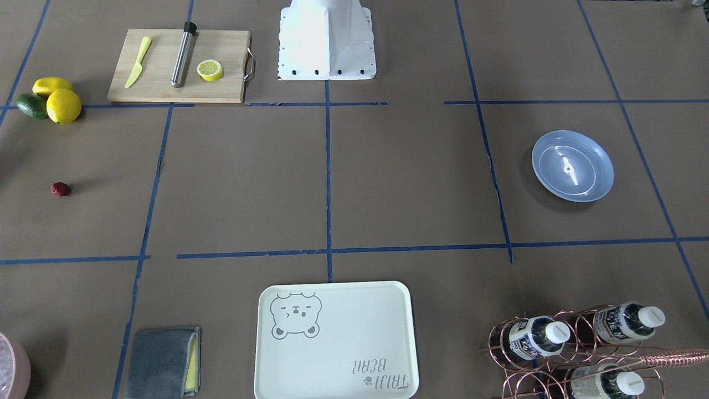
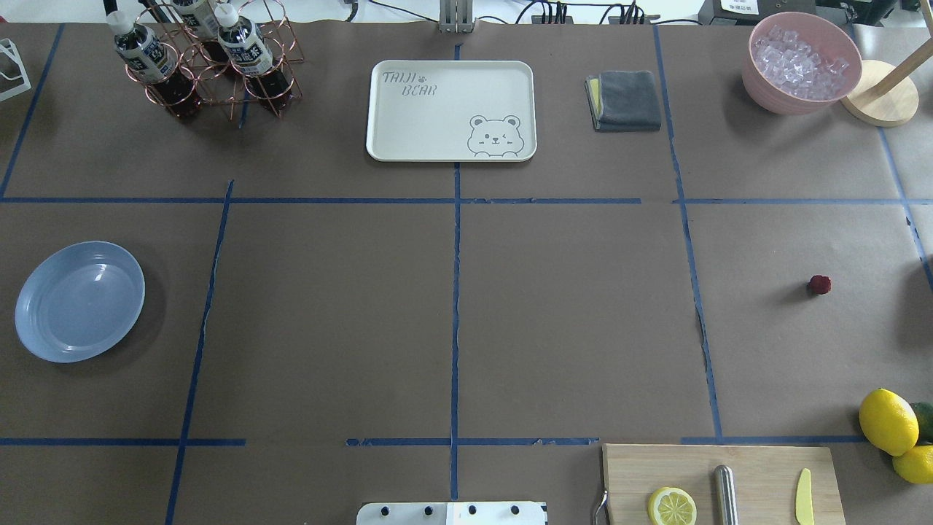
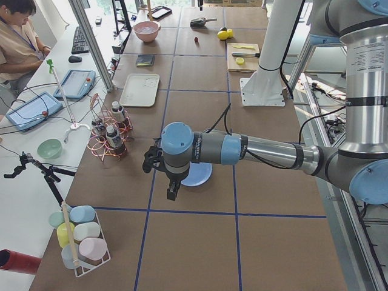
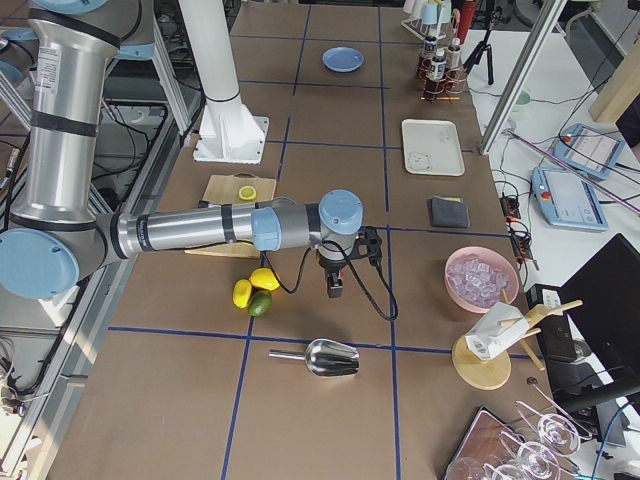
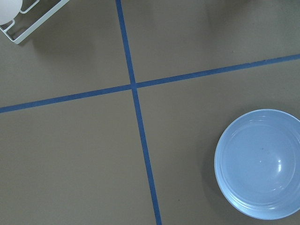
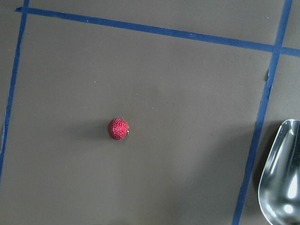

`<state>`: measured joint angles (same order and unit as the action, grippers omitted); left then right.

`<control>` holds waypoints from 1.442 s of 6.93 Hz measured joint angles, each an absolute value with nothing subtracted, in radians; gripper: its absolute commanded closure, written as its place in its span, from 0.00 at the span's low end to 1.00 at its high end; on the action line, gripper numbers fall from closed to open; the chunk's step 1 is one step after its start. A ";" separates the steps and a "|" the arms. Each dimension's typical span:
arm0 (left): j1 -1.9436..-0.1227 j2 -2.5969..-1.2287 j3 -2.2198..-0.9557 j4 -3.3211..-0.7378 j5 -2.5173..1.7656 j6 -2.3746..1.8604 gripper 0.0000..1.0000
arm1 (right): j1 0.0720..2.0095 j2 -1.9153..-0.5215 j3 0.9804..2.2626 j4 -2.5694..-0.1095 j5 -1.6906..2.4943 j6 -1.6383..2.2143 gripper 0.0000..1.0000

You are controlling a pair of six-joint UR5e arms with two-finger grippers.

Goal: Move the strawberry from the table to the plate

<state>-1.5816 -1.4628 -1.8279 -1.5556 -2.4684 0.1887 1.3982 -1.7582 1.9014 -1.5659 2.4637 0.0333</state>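
Note:
The strawberry [image 1: 60, 189] [image 2: 820, 285], tiny, dark red and bumpy, lies alone on the brown table [image 2: 568, 306], on my right side. The right wrist view looks straight down on the strawberry [image 6: 118, 129], and no fingers show there. The light-blue plate [image 2: 80, 301] [image 1: 573, 165] [image 5: 260, 164] rests empty on my left side. Only the side views show the grippers. My left gripper [image 3: 172, 194] hangs above the table just beside the plate [image 3: 203, 176]. My right gripper [image 4: 334, 290] hangs over the strawberry's area. I cannot tell whether either is open or shut.
Two lemons [image 2: 888, 421] and a green fruit lie near the strawberry's side. A cutting board [image 2: 765, 467] holds a lemon half, a rod and a yellow knife. Also on the table are a bear tray [image 2: 450, 109], a grey cloth [image 2: 627, 100], a bottle rack [image 2: 204, 62], an ice bowl [image 2: 802, 62] and a metal scoop [image 6: 281, 178].

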 measured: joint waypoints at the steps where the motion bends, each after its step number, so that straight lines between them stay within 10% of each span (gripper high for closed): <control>1: -1.510 -1.463 -1.784 -1.642 -2.480 0.164 0.00 | 1.382 -1.758 1.901 -1.524 2.462 0.057 0.00; 8: -1.089 -1.491 -1.446 -2.266 -2.383 -0.465 0.29 | 1.354 -1.764 1.896 -1.462 2.459 0.072 0.00; 9: -1.073 -1.493 -1.442 -2.268 -2.382 -0.468 0.79 | 1.353 -1.761 1.896 -1.462 2.460 0.073 0.00; 10: -1.062 -1.494 -1.439 -2.268 -2.381 -0.470 1.00 | 1.352 -1.760 1.895 -1.463 2.461 0.075 0.00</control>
